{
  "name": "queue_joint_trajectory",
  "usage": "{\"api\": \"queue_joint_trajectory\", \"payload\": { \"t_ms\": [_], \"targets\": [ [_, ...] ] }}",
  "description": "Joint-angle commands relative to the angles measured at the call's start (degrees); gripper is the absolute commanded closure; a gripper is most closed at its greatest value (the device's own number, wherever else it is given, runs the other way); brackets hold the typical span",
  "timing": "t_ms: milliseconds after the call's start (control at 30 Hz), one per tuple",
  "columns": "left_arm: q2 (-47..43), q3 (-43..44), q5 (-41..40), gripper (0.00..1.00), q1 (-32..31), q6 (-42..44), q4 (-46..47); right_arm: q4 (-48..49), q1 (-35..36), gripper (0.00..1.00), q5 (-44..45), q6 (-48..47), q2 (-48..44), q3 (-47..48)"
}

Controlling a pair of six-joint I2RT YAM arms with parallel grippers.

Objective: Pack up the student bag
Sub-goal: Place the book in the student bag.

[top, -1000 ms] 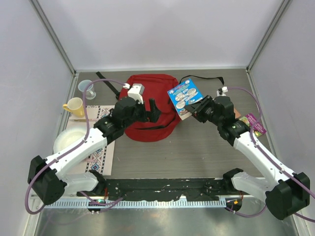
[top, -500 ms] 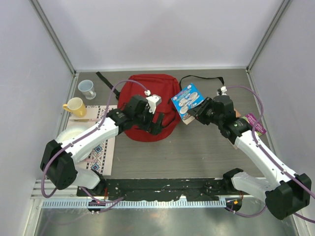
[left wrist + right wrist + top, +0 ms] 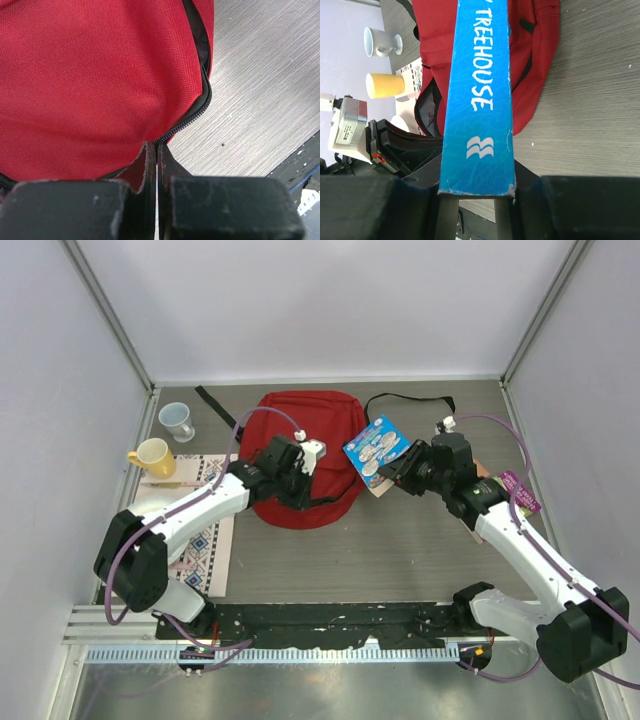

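The student bag (image 3: 300, 430) lies flat at the back middle of the table, a red backpack with black zipper trim (image 3: 197, 107). My left gripper (image 3: 312, 495) (image 3: 156, 150) is at the bag's near right edge, shut on its zippered rim. My right gripper (image 3: 392, 475) (image 3: 476, 192) is shut on a blue book (image 3: 375, 445) with "TREEHOUSE" on its spine (image 3: 480, 90). It holds the book tilted just above the bag's right side (image 3: 535, 65).
A yellow mug (image 3: 152, 455) and a pale cup (image 3: 177, 420) stand at the back left beside a patterned mat (image 3: 205, 540). A white bowl (image 3: 135, 520) is partly hidden by the left arm. A purple book (image 3: 520, 490) lies at the right. Black straps (image 3: 410, 400) trail behind the bag.
My left gripper moved down to the bag's near edge and went from open to shut there. The right gripper held the blue book nearly still.
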Motion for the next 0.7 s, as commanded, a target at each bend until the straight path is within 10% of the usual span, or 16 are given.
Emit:
{"api": "queue_joint_trajectory", "payload": {
  "t_ms": [0, 667],
  "targets": [
    [-0.55, 1.43, 3.97, 1.0, 0.03, -2.55, 3.0, 5.81, -1.38, 0.99, -2.18, -0.76, -0.66, 3.11],
    [7.97, 13.82, 9.87, 1.0, -10.34, -26.55, 18.91, -11.06, -33.54, 0.99, -16.42, -17.19, -4.96, 7.06]
  ]
}}
